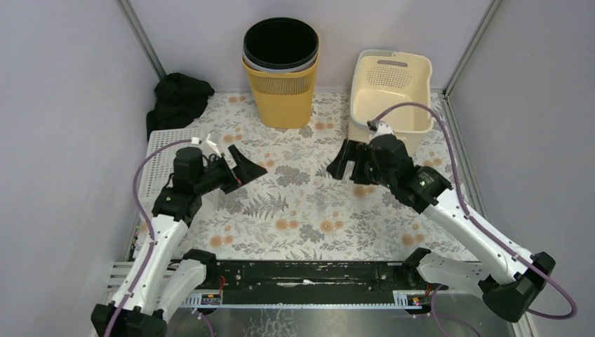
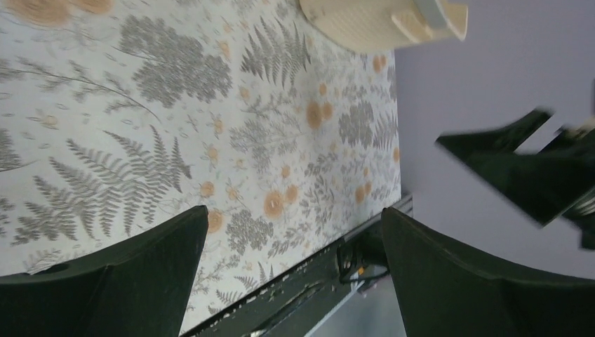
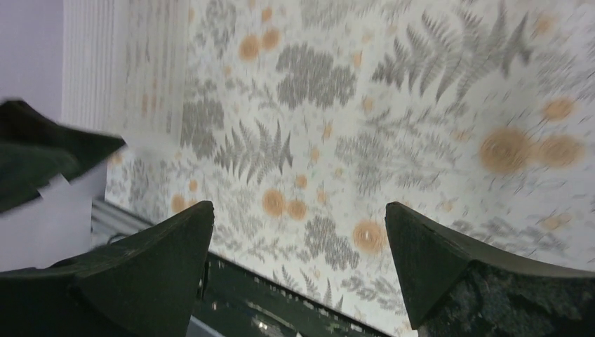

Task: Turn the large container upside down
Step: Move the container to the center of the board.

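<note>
A tall yellow bin (image 1: pixel 282 88) with a black inner bin stands upright at the back centre of the floral cloth. A cream perforated basket (image 1: pixel 390 91) stands upright at the back right; its base shows in the left wrist view (image 2: pixel 379 21). My left gripper (image 1: pixel 245 168) is open and empty, hovering over the cloth left of centre, pointing right; its jaws stand wide apart (image 2: pixel 295 232). My right gripper (image 1: pixel 349 163) is open and empty, just in front of the basket's left corner, pointing left; its jaws stand wide apart (image 3: pixel 298 225). Neither gripper touches a container.
A black cloth bundle (image 1: pixel 179 98) lies at the back left. A white perforated tray (image 1: pixel 158 165) lies along the left edge, under the left arm. Grey walls and metal posts close in the sides. The black rail (image 1: pixel 309 274) runs along the near edge.
</note>
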